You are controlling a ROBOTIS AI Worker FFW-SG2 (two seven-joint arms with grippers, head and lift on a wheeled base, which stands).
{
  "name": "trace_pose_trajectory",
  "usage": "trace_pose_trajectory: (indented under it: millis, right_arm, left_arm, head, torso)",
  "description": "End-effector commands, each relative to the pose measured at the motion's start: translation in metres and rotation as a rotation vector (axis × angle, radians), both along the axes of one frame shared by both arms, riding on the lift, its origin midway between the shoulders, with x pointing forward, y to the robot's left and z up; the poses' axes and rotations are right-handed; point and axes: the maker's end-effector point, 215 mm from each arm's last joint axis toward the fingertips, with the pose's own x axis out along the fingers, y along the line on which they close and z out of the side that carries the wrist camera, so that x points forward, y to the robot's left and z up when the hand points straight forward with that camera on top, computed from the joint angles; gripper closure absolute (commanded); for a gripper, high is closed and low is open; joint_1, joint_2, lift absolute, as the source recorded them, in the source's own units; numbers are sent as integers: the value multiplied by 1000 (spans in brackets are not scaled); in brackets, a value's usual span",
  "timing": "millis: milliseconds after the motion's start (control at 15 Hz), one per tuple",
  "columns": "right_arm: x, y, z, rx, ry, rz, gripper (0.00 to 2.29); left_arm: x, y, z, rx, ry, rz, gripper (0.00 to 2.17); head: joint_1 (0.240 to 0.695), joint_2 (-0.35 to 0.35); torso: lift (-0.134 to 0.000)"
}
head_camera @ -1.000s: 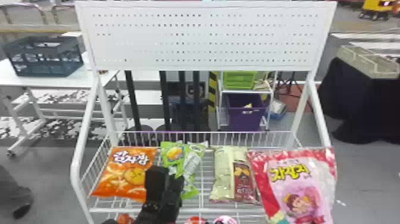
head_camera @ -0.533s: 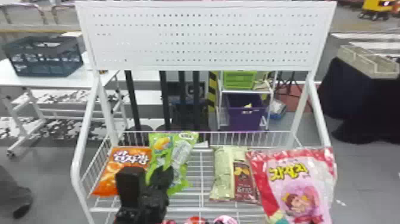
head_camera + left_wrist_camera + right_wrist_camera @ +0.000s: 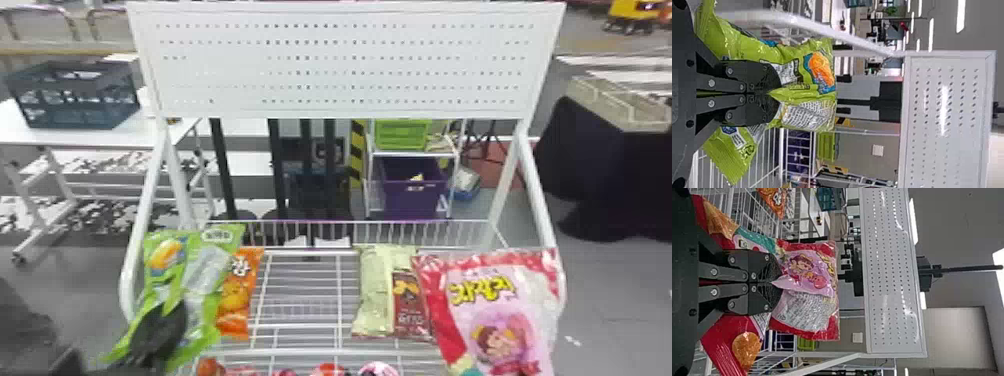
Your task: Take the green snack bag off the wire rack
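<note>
Grey floor is seen behind the wire rack. Lower left, the green bag is clamped by the left gripper; lower right, a pink bag by the right gripper.

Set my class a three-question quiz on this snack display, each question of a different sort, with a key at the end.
1. True or false: the black two-fingered right hand grips a pink-and-red plastic snack bag.

2. What does the black two-fingered left hand hold?
A) a dark plastic crate
B) a shiny green snack bag
C) a purple bin

3. Fill in "above" or "below": the white perforated panel is ____ the white wire shelf.

Key: 1 true; 2 B; 3 above.
</note>
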Motion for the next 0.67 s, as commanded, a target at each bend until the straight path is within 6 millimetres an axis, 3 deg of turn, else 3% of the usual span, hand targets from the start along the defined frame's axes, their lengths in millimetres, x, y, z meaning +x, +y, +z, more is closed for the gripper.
trace_pose_trajectory:
  millis: [0,200,600]
  right_arm:
    - [0,2,-3,2,3,2,2175]
    - [1,2,-5,2,5,3,2179]
    - [0,3,-4,4,7,4,2179]
  left_arm:
    - [-41,29,26,-25,-91,59,1892]
    - [-73,42,57,-47,-180,85,1892]
    - [-82,33,66,-30,-192,72,1892]
  head:
    - [499,0]
    - [499,0]
    - [499,0]
  torso:
    - [0]
    - [0]
    - [0]
